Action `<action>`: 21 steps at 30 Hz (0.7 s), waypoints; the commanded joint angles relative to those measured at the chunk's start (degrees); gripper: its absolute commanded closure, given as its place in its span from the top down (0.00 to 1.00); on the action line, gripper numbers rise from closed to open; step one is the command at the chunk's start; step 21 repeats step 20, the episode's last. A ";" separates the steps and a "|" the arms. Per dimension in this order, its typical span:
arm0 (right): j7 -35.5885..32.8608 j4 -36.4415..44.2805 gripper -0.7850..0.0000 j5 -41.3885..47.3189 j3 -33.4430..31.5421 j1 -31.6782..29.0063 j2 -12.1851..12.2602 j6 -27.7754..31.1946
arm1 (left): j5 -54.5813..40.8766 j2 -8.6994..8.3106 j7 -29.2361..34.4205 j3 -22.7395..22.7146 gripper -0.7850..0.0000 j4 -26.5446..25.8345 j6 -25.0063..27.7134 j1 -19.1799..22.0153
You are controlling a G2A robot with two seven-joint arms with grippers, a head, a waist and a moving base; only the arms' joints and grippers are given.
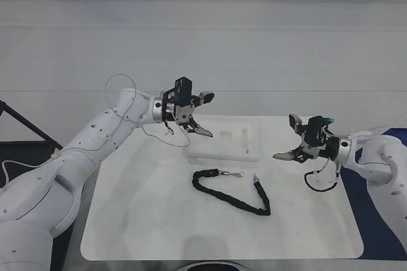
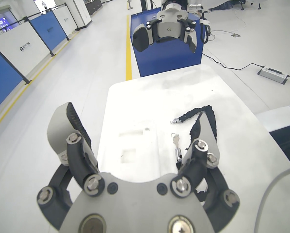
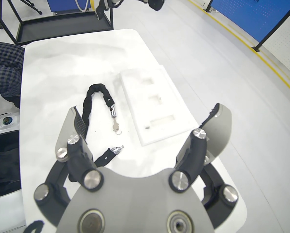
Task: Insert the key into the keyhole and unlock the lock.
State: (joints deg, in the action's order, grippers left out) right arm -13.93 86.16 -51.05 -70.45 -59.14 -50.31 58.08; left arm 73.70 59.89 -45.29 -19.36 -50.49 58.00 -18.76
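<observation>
Fingers (image 2: 59,122) of left gripper (image 2: 135,111) and right gripper (image 3: 146,109) spread wide, empty; key (image 3: 115,127) touches one end of the chain lock (image 3: 96,89).

We see the chain lock (image 1: 225,196) sleeved in plain black cloth, its two ends bright silver metal; the key (image 3: 115,127) is silver too; the foam tray (image 1: 210,146) is plain white, as is the table (image 1: 156,223); the left gripper (image 1: 207,115) and right gripper (image 1: 285,137) are pale grey with black links, their pads (image 2: 78,122) black and finely ribbed; the cabinet (image 2: 166,56) is deep blue; the floor line (image 2: 128,49) is yellow.
</observation>
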 commanded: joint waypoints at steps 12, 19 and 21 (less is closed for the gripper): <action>-3.99 -9.72 1.00 6.40 5.29 12.53 0.23 -0.08 | -10.24 -1.53 -0.91 5.73 1.00 1.02 0.00 2.82; -3.98 -9.73 1.00 6.42 5.28 12.51 0.23 -0.08 | -10.28 -1.58 -0.87 5.87 1.00 0.95 0.00 2.88; -3.98 -9.73 1.00 6.42 5.28 12.51 0.23 -0.08 | -10.28 -1.58 -0.87 5.87 1.00 0.95 0.00 2.88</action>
